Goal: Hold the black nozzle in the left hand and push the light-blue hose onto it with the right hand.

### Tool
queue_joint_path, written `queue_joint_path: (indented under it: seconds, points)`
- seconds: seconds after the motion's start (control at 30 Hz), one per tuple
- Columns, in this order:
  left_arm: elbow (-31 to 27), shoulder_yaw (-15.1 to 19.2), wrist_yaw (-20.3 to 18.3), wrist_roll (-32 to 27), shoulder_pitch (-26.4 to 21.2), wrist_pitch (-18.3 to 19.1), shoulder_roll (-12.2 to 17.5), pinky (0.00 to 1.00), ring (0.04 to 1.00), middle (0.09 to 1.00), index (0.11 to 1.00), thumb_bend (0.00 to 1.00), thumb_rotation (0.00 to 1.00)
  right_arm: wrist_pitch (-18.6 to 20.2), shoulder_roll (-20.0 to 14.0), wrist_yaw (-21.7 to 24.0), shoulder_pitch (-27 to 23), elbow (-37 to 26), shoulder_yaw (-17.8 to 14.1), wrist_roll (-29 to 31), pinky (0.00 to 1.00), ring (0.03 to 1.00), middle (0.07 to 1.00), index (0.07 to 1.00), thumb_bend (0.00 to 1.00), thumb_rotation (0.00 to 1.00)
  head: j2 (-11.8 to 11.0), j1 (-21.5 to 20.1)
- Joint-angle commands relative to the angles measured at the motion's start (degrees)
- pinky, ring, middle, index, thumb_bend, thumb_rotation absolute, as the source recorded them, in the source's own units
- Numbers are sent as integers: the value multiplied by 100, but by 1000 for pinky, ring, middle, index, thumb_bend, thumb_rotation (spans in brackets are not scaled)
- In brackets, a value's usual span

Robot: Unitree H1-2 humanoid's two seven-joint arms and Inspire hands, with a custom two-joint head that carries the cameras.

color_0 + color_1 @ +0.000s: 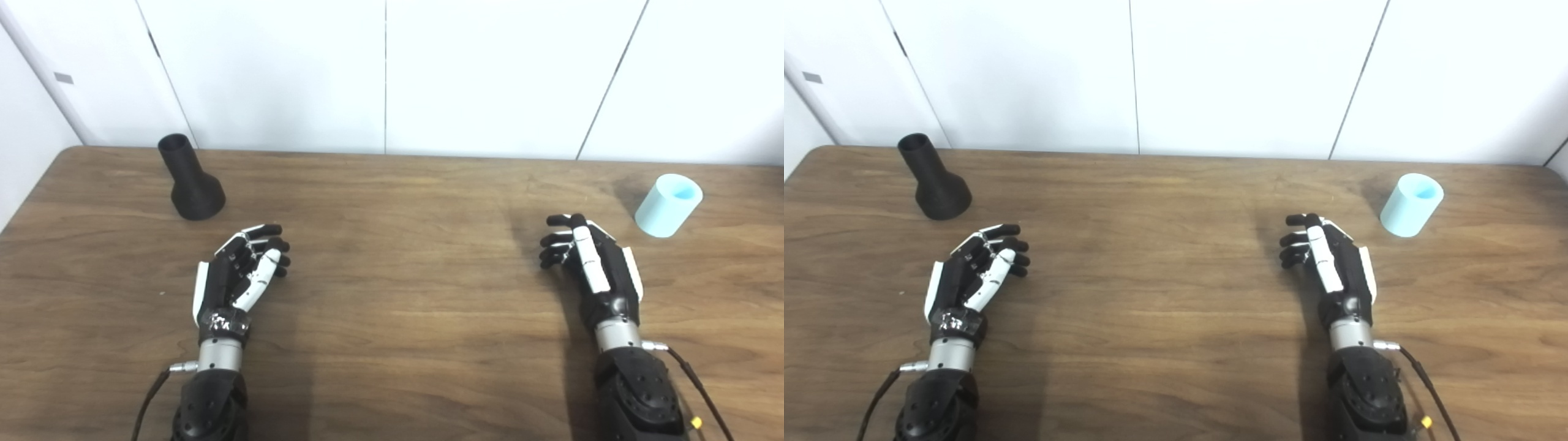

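Resting empty with fingers loosely spread, left hand (242, 269) sits near the upright black nozzle (190, 179); right hand (591, 263), likewise spread, near the light-blue hose (667, 205).

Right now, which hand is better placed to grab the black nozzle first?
Left. The left hand sits just in front of the black nozzle, fingers apart and holding nothing. The right hand is across the table, next to the light-blue hose, so it suits that piece instead.
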Motion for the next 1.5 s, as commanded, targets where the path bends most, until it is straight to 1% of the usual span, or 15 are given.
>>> queue_joint_path:
  seconds: [0.0,0.1,0.23,0.4,0.57,0.63,0.77,0.9,0.93,0.97,1.03,1.1,1.17,1.33,1.47]
  points:
    - [-151,-22,-28,-10,-69,-96,15,451,496,546,612,374,294,-101,-37,51,-117,-166,17,-23,329,380,434,548,263,752,8,6]
    - [-132,-21,-34,-3,-73,-105,27,455,500,550,615,392,326,-127,-42,53,-113,-164,23,-36,328,378,433,548,263,760,17,6]
    - [-152,-19,-20,14,-68,-78,23,460,505,555,618,377,341,-126,-41,65,-104,-180,28,-21,329,379,434,548,263,776,15,4]
    - [-105,-18,11,92,-73,-144,32,467,510,560,623,385,394,-79,-29,46,-106,-205,26,-28,326,380,438,554,261,775,15,4]
    - [-66,-12,16,80,-75,-208,22,477,518,569,620,401,412,-137,-35,56,-108,-147,17,-14,329,385,443,557,264,762,-14,11]
    - [-62,-12,13,66,-70,-207,15,483,523,577,625,398,412,-161,-37,47,-101,-139,21,-38,328,385,444,558,263,757,-66,21]
    - [-65,-35,41,124,-49,-208,-9,488,535,590,631,402,417,-172,-46,62,-77,-127,15,-22,336,393,450,566,268,762,-178,239]
    - [-71,-57,133,191,-39,-166,-103,484,534,586,625,407,420,-286,-91,132,-99,38,-31,75,336,399,468,576,270,825,-291,494]
    - [-61,-67,138,203,-38,-173,-115,483,534,586,625,404,423,-295,-97,147,-101,59,-45,103,335,398,468,577,269,829,-306,518]
    - [-43,-79,128,192,-39,-181,-132,482,534,586,625,403,425,-274,-105,156,-103,79,-69,130,335,398,468,578,268,831,-379,640]
    - [-14,-93,113,188,-42,-191,-166,485,536,590,627,379,403,-245,-112,162,-109,116,-110,169,337,394,463,581,256,804,-436,736]
    - [47,-110,110,191,-53,-258,-210,483,539,597,629,356,375,-267,-128,179,-113,169,-148,211,334,391,458,586,243,737,-556,905]
    - [92,-126,115,199,-60,-277,-250,486,544,603,630,341,356,-299,-154,243,-106,214,-178,292,334,392,459,590,242,701,-649,1018]
    - [301,-146,129,240,-90,-431,-288,499,547,605,629,330,326,-461,-223,360,-109,384,-223,390,331,390,458,590,232,668,-859,1239]
    - [430,-149,175,280,-106,-530,-343,503,544,602,631,319,266,-555,-274,374,-113,511,-219,362,336,393,456,588,241,665,-1016,1392]
